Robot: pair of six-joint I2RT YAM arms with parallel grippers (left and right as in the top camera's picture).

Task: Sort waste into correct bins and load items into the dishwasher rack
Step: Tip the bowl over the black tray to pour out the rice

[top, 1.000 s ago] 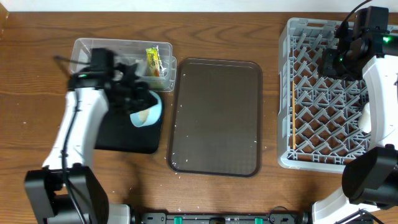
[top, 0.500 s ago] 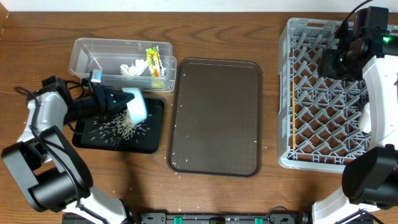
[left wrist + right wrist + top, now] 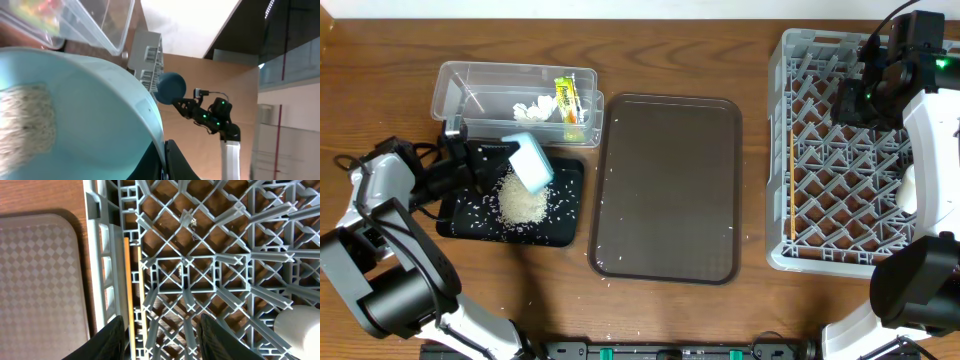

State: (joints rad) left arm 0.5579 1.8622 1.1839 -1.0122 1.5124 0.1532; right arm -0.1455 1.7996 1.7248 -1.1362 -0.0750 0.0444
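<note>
At 9 o'clock on my overhead feed the left gripper (image 3: 500, 158) is clamped on the rim of the pale blue bowl (image 3: 530, 165). The bowl is tipped on its side above the black tray (image 3: 460, 222). White rice (image 3: 520, 200) lies heaped on the tray directly under the bowl's mouth, with loose grains scattered around the heap. On the left wrist feed the bowl fills the lower left of the picture and a band of rice clings to its inner wall.

The clear tub (image 3: 455, 85) sits at 12 o'clock of the black tray, touching it. It holds the crumpled tissue (image 3: 532, 110) and, at the tissue's 3 o'clock, the snack wrapper (image 3: 566, 100).

The brown serving tray (image 3: 667, 185) lies mid-table, with a few stray grains along its 7 o'clock edge.

The grey rack (image 3: 840, 220) fills the 3 o'clock side of the table. The chopsticks (image 3: 791, 190) lie along its 9 o'clock wall, inside it. The right gripper (image 3: 855, 100) hangs over the rack's 12 o'clock half. Its wrist feed shows the jaws part open with only lattice between them. A white cup (image 3: 300, 327) stands in the rack at 5 o'clock of that feed.

Far off on the left wrist feed, the dark blue plate (image 3: 170, 87) shows beside the right gripper's tip. I cannot tell whether they touch.
</note>
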